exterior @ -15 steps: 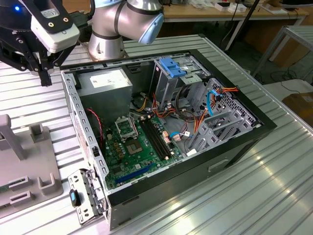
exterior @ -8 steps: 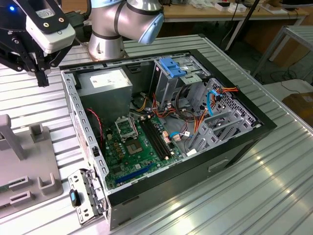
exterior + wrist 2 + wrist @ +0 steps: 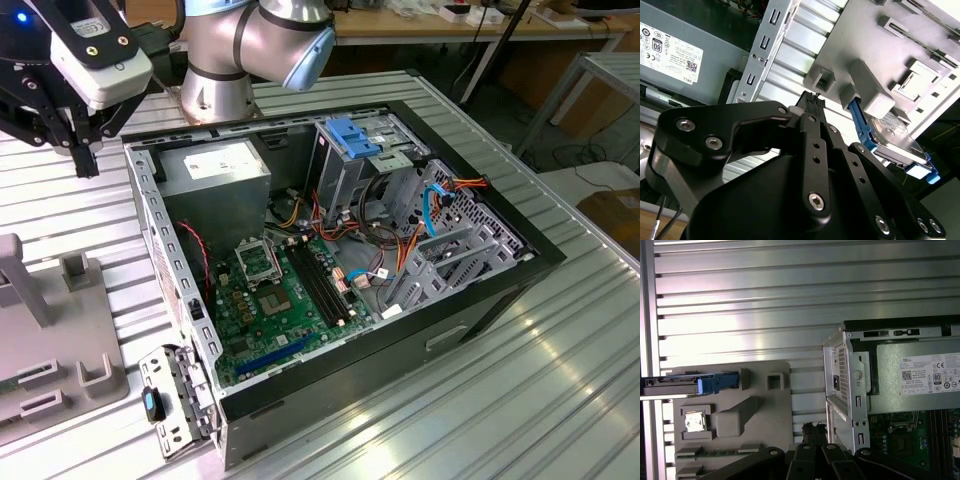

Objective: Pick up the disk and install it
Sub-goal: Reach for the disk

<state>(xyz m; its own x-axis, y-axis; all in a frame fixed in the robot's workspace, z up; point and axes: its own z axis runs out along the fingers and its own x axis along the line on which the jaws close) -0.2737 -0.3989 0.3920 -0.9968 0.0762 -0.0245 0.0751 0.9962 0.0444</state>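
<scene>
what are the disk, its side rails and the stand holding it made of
The disk: bare grey metal casing with a dull sheen. Its side rails: bright blue, smooth, probably moulded plastic. The stand: matte light grey with rounded blocky shapes, likely plastic.

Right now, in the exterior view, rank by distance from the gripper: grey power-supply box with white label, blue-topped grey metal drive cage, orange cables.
1. Grey power-supply box, case corner beside the gripper.
2. Blue-topped drive cage, mid-case.
3. Orange cables, toward the exterior view's right.

Exterior view overlooks the computer case (image 3: 450, 330) from above; both close wrist views share the grey fixture (image 3: 770, 440).
</scene>
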